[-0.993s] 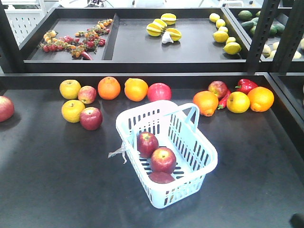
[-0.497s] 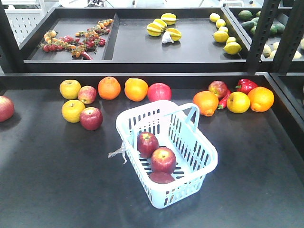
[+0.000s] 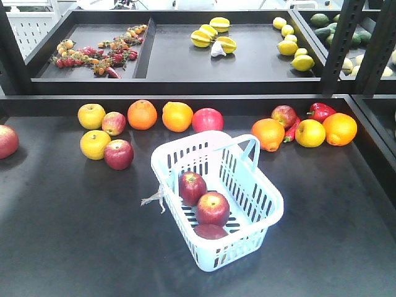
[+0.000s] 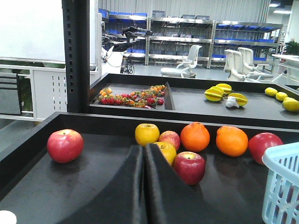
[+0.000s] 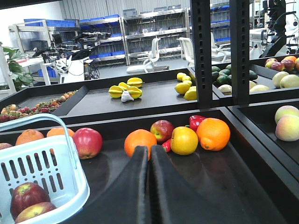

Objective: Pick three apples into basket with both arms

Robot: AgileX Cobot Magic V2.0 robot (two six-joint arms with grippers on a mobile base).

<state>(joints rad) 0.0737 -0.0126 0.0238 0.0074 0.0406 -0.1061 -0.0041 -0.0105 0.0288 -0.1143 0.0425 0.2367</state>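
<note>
The pale blue basket [image 3: 263,204] stands on the dark table. Three dark red apples lie inside it: one at the back [image 3: 192,186], one in the middle [image 3: 213,208], one at the front [image 3: 210,231]. The right wrist view shows the basket [image 5: 74,182] at lower left with two of the apples [image 5: 27,196] in it. The left wrist view shows its rim [image 4: 280,161] at the right edge. My left gripper [image 4: 144,147] is shut and empty, pulled back from the fruit. My right gripper [image 5: 149,148] is shut and empty, right of the basket. Neither arm shows in the front view.
More fruit lies along the table's back edge: yellow apples [image 3: 91,116], red apples [image 3: 118,154], oranges [image 3: 142,114], a lemon [image 3: 310,133] and a red pepper [image 3: 320,111]. One red apple [image 3: 6,141] lies at far left. Raised bins behind hold starfruit [image 3: 212,36] and lemons [image 3: 291,44].
A dark shape at the front view's lower right corner has gone out of view. The basket and fruit have not moved.
</note>
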